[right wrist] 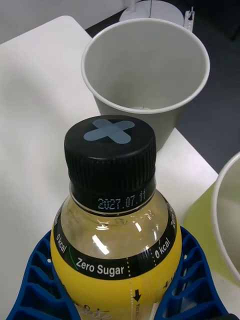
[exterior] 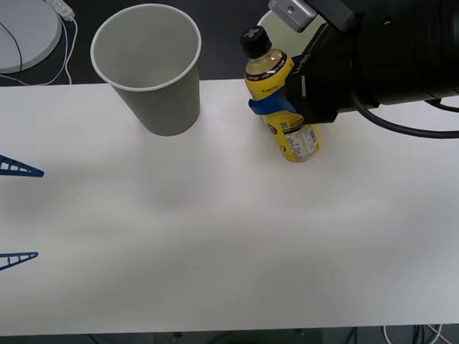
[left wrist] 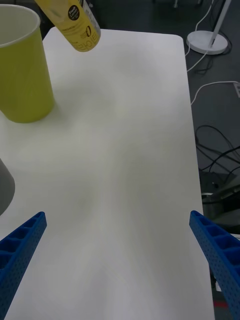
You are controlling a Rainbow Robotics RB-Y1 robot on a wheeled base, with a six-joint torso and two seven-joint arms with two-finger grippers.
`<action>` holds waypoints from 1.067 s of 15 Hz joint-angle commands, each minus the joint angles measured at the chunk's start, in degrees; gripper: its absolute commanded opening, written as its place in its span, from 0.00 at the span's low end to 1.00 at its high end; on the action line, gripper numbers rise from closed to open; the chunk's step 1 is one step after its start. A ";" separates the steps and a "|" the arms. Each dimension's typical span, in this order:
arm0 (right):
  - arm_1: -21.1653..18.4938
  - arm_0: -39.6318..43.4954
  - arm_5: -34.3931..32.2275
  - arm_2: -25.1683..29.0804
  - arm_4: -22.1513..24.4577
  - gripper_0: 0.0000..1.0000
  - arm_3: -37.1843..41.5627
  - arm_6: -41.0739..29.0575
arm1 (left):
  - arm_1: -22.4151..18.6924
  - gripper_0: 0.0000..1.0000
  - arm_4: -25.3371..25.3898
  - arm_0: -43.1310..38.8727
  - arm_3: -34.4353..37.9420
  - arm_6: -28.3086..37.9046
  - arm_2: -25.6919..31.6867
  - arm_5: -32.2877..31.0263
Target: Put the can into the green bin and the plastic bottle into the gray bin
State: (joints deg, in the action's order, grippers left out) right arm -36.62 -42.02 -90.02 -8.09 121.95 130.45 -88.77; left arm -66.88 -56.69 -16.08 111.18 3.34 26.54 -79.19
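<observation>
Two ribbed blue fingers (right wrist: 30, 280) clamping plastic bottle (exterior: 280, 102) (glossy, round-shouldered)

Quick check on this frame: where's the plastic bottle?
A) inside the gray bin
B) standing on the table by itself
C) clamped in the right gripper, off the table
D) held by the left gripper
C: the right gripper's blue fingers wrap the plastic bottle, held tilted above the table beside the gray bin; the left gripper sits open and empty at the table's left edge.
</observation>
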 commanded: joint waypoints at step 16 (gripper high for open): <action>7.62 -33.04 0.02 -13.71 -1.98 0.00 -37.81 0.00 | 0.00 1.00 0.00 0.00 0.00 0.00 0.00 0.00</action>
State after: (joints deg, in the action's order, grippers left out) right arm -29.65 -74.00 -90.01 -21.76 119.88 94.36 -88.77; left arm -66.88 -56.69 -16.08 111.18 3.34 26.54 -79.19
